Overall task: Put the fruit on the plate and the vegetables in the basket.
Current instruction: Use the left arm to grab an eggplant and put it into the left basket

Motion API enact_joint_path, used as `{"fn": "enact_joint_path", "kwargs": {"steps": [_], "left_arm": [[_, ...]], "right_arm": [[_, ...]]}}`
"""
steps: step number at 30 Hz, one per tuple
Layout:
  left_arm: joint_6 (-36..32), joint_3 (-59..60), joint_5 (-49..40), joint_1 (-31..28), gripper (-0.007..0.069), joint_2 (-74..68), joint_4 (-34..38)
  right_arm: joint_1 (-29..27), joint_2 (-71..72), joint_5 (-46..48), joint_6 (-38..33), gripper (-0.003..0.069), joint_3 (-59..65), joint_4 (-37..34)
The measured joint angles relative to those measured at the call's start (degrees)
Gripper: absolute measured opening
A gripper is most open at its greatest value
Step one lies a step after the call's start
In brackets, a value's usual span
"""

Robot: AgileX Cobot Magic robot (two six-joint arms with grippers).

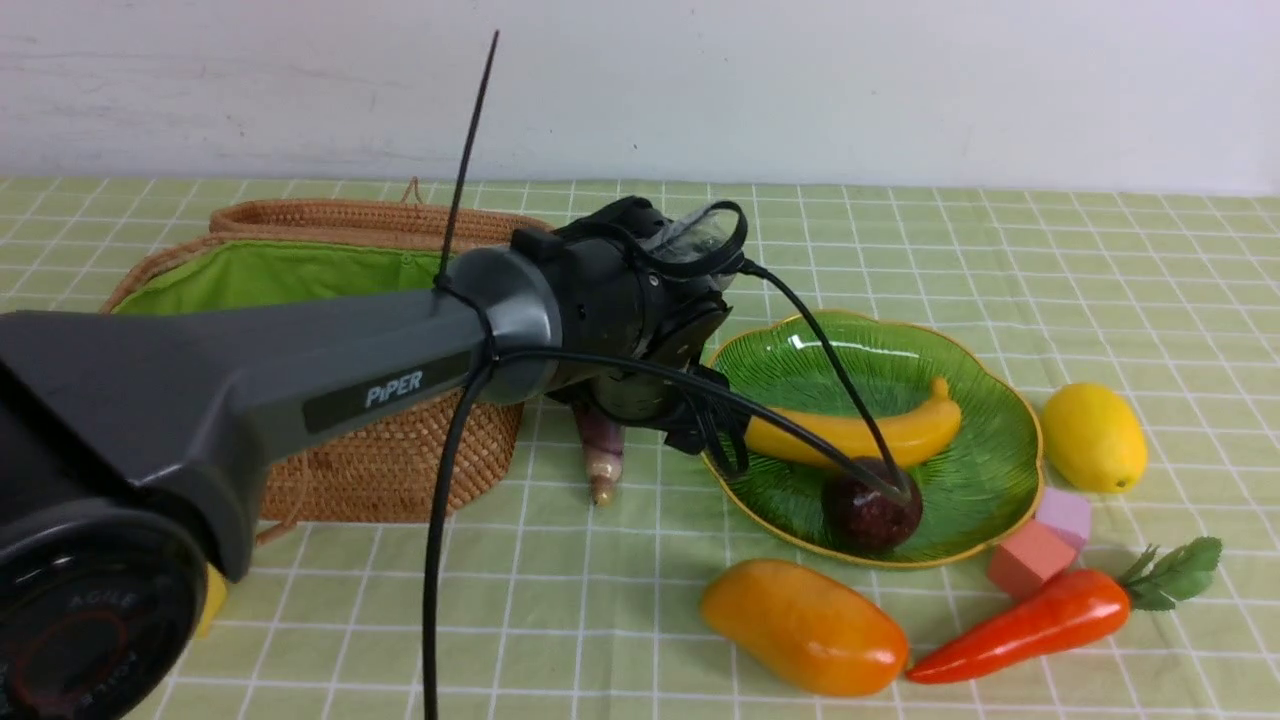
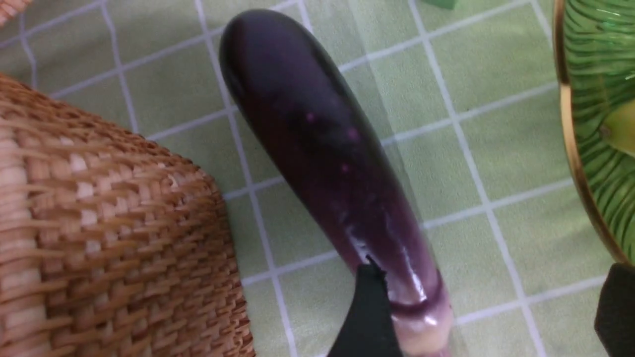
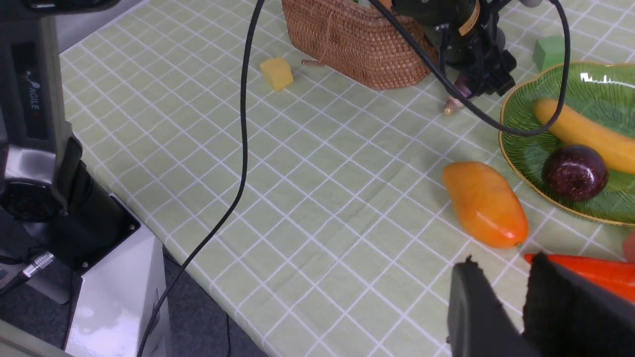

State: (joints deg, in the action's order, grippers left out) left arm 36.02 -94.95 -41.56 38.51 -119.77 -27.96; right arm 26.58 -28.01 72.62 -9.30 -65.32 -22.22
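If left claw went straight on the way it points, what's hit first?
Probably the eggplant, lying on the cloth directly ahead of the open left claw; depth is unclear.

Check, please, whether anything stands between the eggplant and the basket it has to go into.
Nothing visible does: the eggplant lies on bare cloth beside the open basket; only its own wall must be cleared.

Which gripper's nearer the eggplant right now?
Left. The left gripper is right over the eggplant, open jaws astride its stem end, beside the basket. The right gripper is by the carrot, past the mango, well away from it.
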Motion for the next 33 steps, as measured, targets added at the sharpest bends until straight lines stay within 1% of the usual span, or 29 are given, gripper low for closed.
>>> {"fn": "enact_joint_path", "kwargs": {"steps": [8,14,21,30,31,33], "left_arm": [[1.6,-0.2,-0.1,-2.2,0.0560,-2.1,0.5],[1.6,-0.2,1.0,-2.2,0.0556,-3.3,1.1],[1.6,-0.3,1.7,-2.2,0.0509,-5.1,1.0],[1.7,-0.5,2.7,-2.3,0.0368,-6.8,1.8],[1.7,-0.6,3.0,-2.3,0.0309,-6.8,2.1],[1.7,-0.6,3.0,-2.3,0.0267,-6.8,2.1]], "right_arm": [[0.0,0.0,0.0,0.0,0.0170,0.0,0.0],[0.0,0.0,0.0,-0.3,0.0170,0.0,0.0],[0.0,0.0,0.0,-0.6,0.0171,0.0,0.0],[0.0,0.0,0.0,-0.6,0.0180,0.0,0.0],[0.0,0.0,0.0,-0.6,0.0181,0.0,0.0],[0.0,0.0,0.0,-0.6,0.0181,0.0,0.0]]}}
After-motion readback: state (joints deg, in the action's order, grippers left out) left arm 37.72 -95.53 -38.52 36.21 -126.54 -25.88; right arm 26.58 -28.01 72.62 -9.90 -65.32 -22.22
